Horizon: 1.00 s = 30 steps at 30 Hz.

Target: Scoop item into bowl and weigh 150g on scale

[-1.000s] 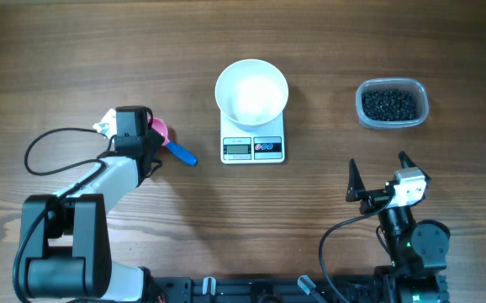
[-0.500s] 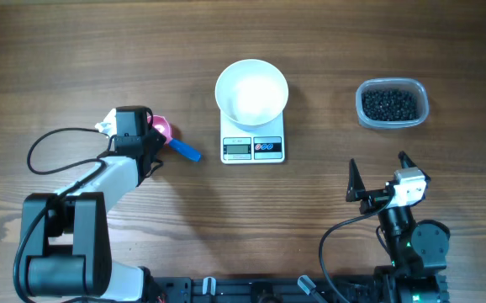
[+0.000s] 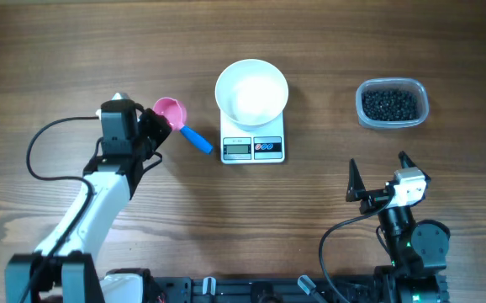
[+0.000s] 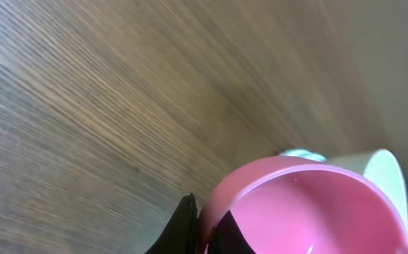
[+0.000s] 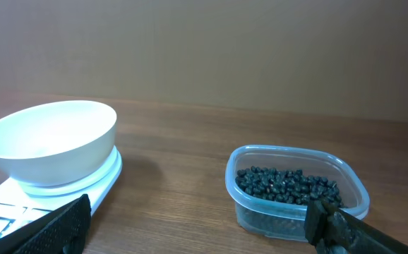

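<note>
robot lab: wooden table, mounted arms

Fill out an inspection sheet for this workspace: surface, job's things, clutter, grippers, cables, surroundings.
Surface: wooden table, no spills seen.
Job's things: white bowl empty, sitting on the scale; black beads all in the clear tub, right of the scale; pink scoop with blue handle, left of the scale.
Clutter: nothing seen.
Grippers: left gripper shut on the scoop; right gripper open, empty, near the front edge.
Cables: one black cable loops beside the left arm, another beside the right arm's base; both clear of the job's things.
Surroundings: plain wall behind the table; nothing else seen.
</note>
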Each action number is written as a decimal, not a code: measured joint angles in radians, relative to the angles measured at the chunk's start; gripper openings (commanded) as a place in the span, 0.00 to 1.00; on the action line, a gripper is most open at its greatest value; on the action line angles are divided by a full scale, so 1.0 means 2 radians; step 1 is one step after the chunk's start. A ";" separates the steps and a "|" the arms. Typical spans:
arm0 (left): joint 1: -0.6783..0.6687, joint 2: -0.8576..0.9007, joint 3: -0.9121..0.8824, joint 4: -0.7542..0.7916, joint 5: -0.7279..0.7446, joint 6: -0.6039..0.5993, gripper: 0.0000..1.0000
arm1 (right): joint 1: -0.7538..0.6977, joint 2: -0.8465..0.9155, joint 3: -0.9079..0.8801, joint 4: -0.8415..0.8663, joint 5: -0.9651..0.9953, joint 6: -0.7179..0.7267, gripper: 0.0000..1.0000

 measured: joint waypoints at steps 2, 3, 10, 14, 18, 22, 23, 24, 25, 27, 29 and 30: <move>0.000 -0.015 0.000 -0.021 0.007 0.000 0.04 | 0.000 0.000 0.000 0.000 0.000 0.000 1.00; 0.000 -0.022 0.000 -0.031 0.009 0.000 0.04 | 0.000 0.000 0.000 0.000 0.000 0.000 1.00; 0.000 -0.061 0.000 -0.061 0.028 0.000 0.04 | 0.000 0.000 0.000 0.000 -0.010 0.064 1.00; 0.000 -0.073 0.000 -0.061 0.059 0.000 0.04 | 0.000 0.000 0.000 0.002 -0.056 0.274 1.00; 0.000 -0.074 0.000 -0.062 0.088 0.000 0.04 | 0.000 0.000 0.000 0.006 -0.147 0.460 1.00; 0.000 -0.074 0.000 -0.062 0.109 0.000 0.04 | 0.000 0.000 0.000 0.007 -0.200 0.586 1.00; 0.000 -0.074 0.000 -0.062 0.113 0.000 0.04 | 0.000 0.000 0.000 0.007 -0.206 0.609 1.00; 0.000 -0.074 0.000 -0.062 0.116 0.000 0.04 | 0.000 0.000 0.000 0.007 -0.210 0.624 1.00; 0.000 -0.074 0.000 -0.062 0.118 0.000 0.04 | 0.000 0.000 0.000 0.007 -0.212 0.626 0.99; 0.000 -0.074 0.000 -0.062 0.126 0.000 0.04 | 0.000 0.000 0.000 0.008 -0.216 0.586 0.98; 0.000 -0.074 0.000 -0.062 0.131 0.000 0.04 | 0.000 0.000 0.000 0.004 -0.220 0.538 1.00; 0.000 -0.074 0.000 -0.062 0.133 0.000 0.04 | 0.000 0.003 0.000 0.000 -0.223 0.513 0.99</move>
